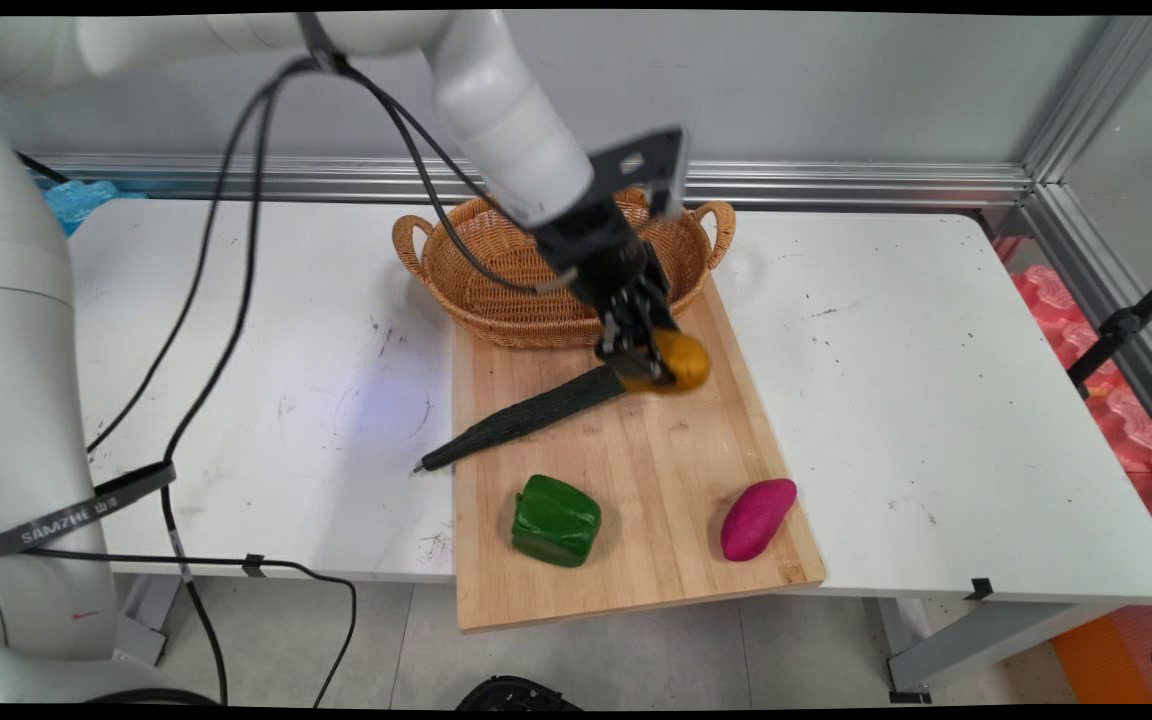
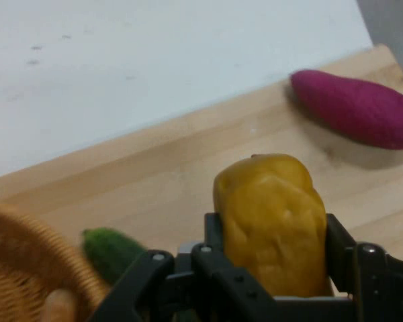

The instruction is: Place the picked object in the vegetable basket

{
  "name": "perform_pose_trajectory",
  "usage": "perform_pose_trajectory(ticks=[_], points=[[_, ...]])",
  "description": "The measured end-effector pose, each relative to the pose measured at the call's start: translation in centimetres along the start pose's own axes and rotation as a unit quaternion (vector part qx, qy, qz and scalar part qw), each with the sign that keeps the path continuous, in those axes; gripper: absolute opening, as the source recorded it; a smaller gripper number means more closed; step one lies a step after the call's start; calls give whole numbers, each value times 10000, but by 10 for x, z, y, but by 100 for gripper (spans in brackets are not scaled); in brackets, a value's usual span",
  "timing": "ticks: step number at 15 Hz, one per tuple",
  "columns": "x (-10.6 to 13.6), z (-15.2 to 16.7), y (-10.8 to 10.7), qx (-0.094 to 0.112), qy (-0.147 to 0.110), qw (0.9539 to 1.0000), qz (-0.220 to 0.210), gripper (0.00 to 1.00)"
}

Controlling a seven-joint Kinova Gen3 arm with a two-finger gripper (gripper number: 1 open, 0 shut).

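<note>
Right now the yellow-orange potato-shaped vegetable [image 2: 272,221] sits pinched between the two black fingers of the gripper [image 1: 648,362], one finger pressing each of its sides, as the hand view shows plainly. In the main view it [image 1: 681,362] hangs over the far part of the wooden cutting board [image 1: 636,470], just in front of the wicker basket [image 1: 496,275]; it is lifted clear of the board.

Just beside it, on its left in the main view, is the thick end of a long dark green cucumber [image 1: 526,418]. The cucumber lies slanted, its thin tip reaching off the board's left edge onto the white table [image 1: 936,400]. In the hand view only a green end of it [image 2: 111,251] shows, next to the basket's woven rim [image 2: 27,268].

Nearer the board's front edge lie a green bell pepper [image 1: 556,520] toward the left and a magenta sweet potato [image 1: 757,518] toward the right, well apart from each other and from the held vegetable. The hand view shows the sweet potato [image 2: 356,109] beyond the held piece, resting on the board [image 2: 161,174].

The basket, with a handle at each end, stands on the table at the board's far end, its near side overlapping the board's edge. Black cables [image 1: 226,300] hang from the white arm [image 1: 506,120] over the table's left part.
</note>
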Motion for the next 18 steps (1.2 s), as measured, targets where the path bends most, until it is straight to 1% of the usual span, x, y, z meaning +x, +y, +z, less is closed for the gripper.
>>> perform_pose_trajectory(ticks=[2,4,5,6,7,9,10,12,13,15,16,18], points=[[-3,-26,-3,206,85,9993,-298,0],[-8,-48,-9,444,151,9967,-668,0],[-11,-55,-12,519,169,9954,-791,0],[-14,-63,-15,629,195,9932,-965,0],[-18,-71,-21,760,221,9900,-1167,0],[-26,-86,-35,1032,264,9826,-1518,0],[-30,-93,-43,1175,284,9782,-1687,0],[-37,-101,-60,1407,301,9709,-1913,0],[-39,-103,-65,1472,302,9688,-1973,0],[-46,-104,-83,1638,274,9636,-2095,0],[-50,-102,-92,1703,240,9620,-2121,0],[-56,-97,-106,1762,185,9609,-2126,0]])
